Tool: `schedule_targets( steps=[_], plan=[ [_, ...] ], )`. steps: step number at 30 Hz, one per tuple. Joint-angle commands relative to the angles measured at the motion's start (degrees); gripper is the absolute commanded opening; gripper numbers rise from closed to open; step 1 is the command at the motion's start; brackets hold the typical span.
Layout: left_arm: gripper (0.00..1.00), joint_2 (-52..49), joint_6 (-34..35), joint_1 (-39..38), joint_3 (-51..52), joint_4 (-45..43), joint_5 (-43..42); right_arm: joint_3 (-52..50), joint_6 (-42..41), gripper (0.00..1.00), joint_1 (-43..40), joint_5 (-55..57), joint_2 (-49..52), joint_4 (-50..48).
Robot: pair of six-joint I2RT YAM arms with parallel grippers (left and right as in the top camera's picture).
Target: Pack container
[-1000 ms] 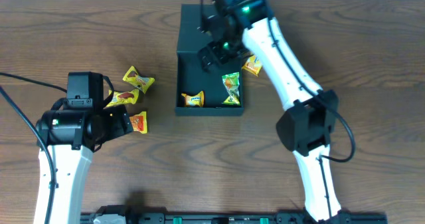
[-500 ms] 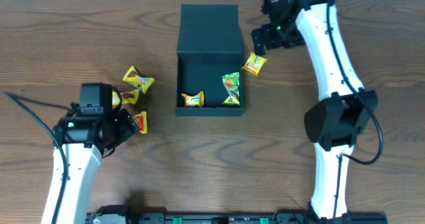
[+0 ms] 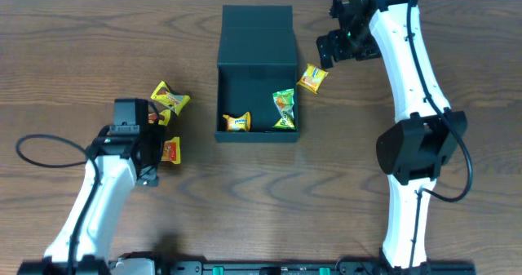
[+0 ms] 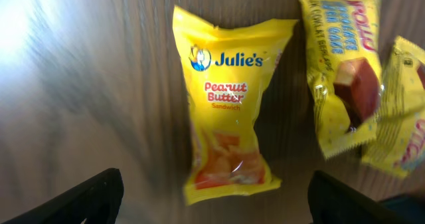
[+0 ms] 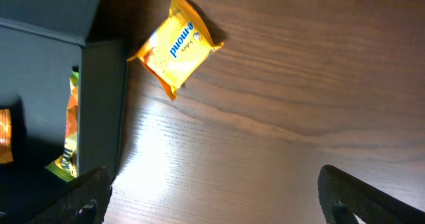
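Now, left tool spread over a yellow packet, right tool spread near the container.

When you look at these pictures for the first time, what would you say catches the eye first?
The dark teal-green, matte, square box with its flap lid open stands out at the far middle of the brown wooden table, a yellow packet and a green packet inside. More yellow snack packets lie loose: one right of the box, a cluster to its left.
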State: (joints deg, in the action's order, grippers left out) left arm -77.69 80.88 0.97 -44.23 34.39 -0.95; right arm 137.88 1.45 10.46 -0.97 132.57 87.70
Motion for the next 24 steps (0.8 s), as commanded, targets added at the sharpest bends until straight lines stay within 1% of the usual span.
schedule_targets(
  steps=[1,3,4,7,10,12,14,17,20,24],
  plan=[
    [0.90,-2.36,10.60,0.15,0.35,-1.92,-1.66,0.96,-0.96,0.99,-0.33,1.20,-1.81,0.74],
    [0.89,-3.50,13.31,0.20,0.35,-2.58,-1.60,0.96,-0.52,0.99,-0.37,1.20,-1.81,1.27],
    [0.87,-4.07,14.08,0.24,0.35,-2.78,-1.66,0.96,-0.55,0.99,-0.37,1.49,-1.81,1.44],
    [0.82,-5.35,14.51,0.66,0.35,-3.17,-1.97,0.96,-0.52,0.99,-0.37,2.29,-1.81,1.81],
    [0.81,-6.51,14.40,1.90,0.35,-3.39,-2.56,0.96,-0.52,0.99,-0.37,2.51,-1.81,1.86],
    [0.82,-7.63,14.08,3.52,0.35,-3.63,-4.74,0.96,-0.52,0.99,-0.37,2.51,-1.81,1.84],
    [0.82,-8.52,12.37,4.74,0.35,-4.61,-6.40,0.96,-0.52,0.99,-0.37,2.51,-1.81,1.84],
    [0.82,-9.20,11.80,5.55,0.35,-4.63,-6.67,0.96,-0.52,0.99,-0.39,2.51,-1.81,1.84],
    [0.79,-9.22,11.65,5.66,0.35,-4.63,-7.08,0.96,-0.52,0.99,-0.39,2.51,-1.81,1.84],
    [0.77,-9.22,11.17,5.66,0.35,-4.63,-7.76,0.96,-0.55,0.99,-0.37,2.51,-1.81,1.84]
  ],
)
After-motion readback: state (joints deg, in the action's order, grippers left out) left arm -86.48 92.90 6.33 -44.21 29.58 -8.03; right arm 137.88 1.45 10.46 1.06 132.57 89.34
